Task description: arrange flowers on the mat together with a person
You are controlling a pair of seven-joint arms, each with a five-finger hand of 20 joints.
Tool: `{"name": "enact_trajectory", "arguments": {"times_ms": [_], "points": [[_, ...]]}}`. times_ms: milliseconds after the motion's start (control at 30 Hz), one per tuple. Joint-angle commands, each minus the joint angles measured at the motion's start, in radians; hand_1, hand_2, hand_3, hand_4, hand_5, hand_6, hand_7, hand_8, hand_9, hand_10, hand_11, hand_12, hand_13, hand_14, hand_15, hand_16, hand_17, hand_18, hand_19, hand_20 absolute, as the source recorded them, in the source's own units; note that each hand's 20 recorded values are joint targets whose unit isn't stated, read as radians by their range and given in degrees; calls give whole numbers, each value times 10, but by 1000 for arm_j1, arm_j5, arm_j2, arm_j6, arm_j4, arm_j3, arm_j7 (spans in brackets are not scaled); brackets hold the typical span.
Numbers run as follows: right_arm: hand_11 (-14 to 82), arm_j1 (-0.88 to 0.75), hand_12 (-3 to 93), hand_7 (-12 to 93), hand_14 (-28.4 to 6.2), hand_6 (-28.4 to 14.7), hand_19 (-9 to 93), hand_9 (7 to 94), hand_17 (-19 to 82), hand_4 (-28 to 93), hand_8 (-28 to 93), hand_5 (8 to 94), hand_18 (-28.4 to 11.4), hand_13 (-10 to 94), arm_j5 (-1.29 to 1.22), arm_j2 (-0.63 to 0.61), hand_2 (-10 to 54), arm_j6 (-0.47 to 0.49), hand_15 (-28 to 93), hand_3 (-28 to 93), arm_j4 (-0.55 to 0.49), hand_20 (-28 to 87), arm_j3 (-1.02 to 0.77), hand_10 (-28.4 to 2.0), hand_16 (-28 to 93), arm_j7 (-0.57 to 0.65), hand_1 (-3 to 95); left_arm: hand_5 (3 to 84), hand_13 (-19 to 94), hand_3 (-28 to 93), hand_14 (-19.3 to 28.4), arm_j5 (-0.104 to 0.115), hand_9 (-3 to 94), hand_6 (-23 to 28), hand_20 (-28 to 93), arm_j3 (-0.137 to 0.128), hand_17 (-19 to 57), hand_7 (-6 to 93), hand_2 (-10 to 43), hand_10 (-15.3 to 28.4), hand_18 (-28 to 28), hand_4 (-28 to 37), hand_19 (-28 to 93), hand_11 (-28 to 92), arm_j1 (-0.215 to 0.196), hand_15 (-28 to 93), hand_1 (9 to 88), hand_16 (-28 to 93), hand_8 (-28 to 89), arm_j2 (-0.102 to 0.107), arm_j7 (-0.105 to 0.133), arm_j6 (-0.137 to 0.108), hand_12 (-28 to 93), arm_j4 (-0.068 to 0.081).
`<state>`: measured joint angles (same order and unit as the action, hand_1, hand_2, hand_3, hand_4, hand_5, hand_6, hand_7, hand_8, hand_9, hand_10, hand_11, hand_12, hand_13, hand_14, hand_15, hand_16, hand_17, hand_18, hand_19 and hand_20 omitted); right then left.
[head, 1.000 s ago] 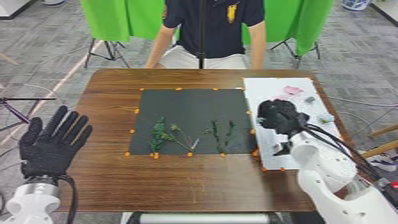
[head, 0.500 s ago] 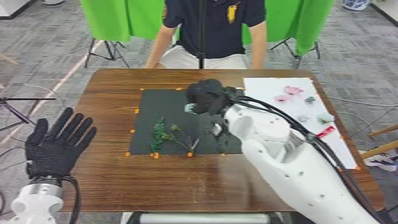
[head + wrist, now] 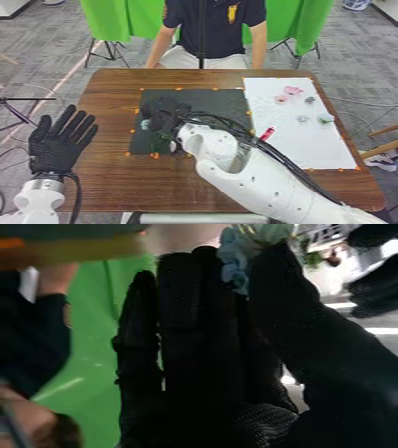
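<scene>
dark mat (image 3: 222, 99): your ground. left hand (image 3: 59, 145): open, left of it. right hand (image 3: 165, 111): over the mat's left side, pinching the blue flower (image 3: 233, 266) (delicate, likely); ease your fingers apart only once it rests.

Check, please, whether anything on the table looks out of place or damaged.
Nothing stands out. The dark mat and the white sheet lie flat side by side, the pink flowers rest on the sheet, and the right hand holds a pale blue flower over the mat.
</scene>
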<state>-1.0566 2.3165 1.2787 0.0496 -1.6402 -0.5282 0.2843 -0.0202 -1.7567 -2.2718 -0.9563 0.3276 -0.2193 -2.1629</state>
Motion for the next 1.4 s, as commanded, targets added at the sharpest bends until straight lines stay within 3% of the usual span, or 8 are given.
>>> {"name": "enact_trajectory", "arguments": {"times_ms": [33,267,700,767,1033,1133,1233,1400], "points": [[210,38,301,341,-49,3,705,677,305,-283,-151,579,-171,588,-26,84,-95,37,492,723,47,327,29,-95,436,47,533,440,290,689,162,-1,382,80,136,15,-54,118,179,154,140,-283,326,186,3,316,250,-62,-97,24,11,12,86,0],[239,12,270,339,-55,-5,714,657,306,-283,-165,557,-174,582,26,132,-95,60,510,731,107,320,1,-106,427,14,527,440,290,689,162,0,381,81,137,31,-56,118,179,155,141,-283,328,187,24,317,250,-61,-97,26,15,18,86,11],[265,-18,199,287,-75,-29,730,605,298,-283,-155,516,-178,553,-33,100,-95,64,547,757,48,296,-17,-128,386,79,504,440,292,688,164,1,381,80,139,19,-57,118,180,155,142,-283,330,187,11,321,249,-61,-97,6,7,24,86,8],[245,-57,189,268,-84,-34,732,592,297,-283,-152,506,-180,548,-83,82,-95,100,551,773,-18,292,-75,-131,370,76,488,440,292,688,164,0,381,80,139,11,-57,118,179,155,142,-283,330,187,-4,321,250,-62,-97,-15,-3,21,85,2],[172,-229,169,228,-122,-53,687,494,262,-283,-134,449,-173,483,-266,-75,-95,75,540,818,-291,217,-322,-149,208,-18,429,440,291,688,164,4,381,80,136,-21,-55,117,179,155,142,-283,327,185,-52,317,250,-62,-97,-48,-11,14,85,-11],[157,-327,169,213,-126,-62,648,472,238,-282,-128,433,-168,457,-446,-100,-95,168,508,822,-366,179,-487,-157,183,3,382,440,291,689,163,4,379,80,135,-27,-54,118,178,155,141,-283,327,186,-60,315,250,-62,-97,-54,-12,8,85,-16],[142,-410,170,188,-142,-71,613,427,204,-274,-115,409,-170,405,-724,-88,-38,336,478,817,-376,154,-694,-167,164,5,333,440,291,689,163,0,380,80,135,-35,-53,118,178,156,140,-283,327,186,-43,316,251,-61,-97,-53,-46,-9,85,-18],[80,-552,155,145,-155,-80,523,326,160,-252,-94,345,-171,315,-967,-137,76,316,360,775,-389,101,-901,-178,127,-15,238,442,293,691,163,-11,382,82,135,-51,-53,118,178,158,140,-283,328,188,-54,315,249,-63,-96,-55,-40,9,85,-27]]}}
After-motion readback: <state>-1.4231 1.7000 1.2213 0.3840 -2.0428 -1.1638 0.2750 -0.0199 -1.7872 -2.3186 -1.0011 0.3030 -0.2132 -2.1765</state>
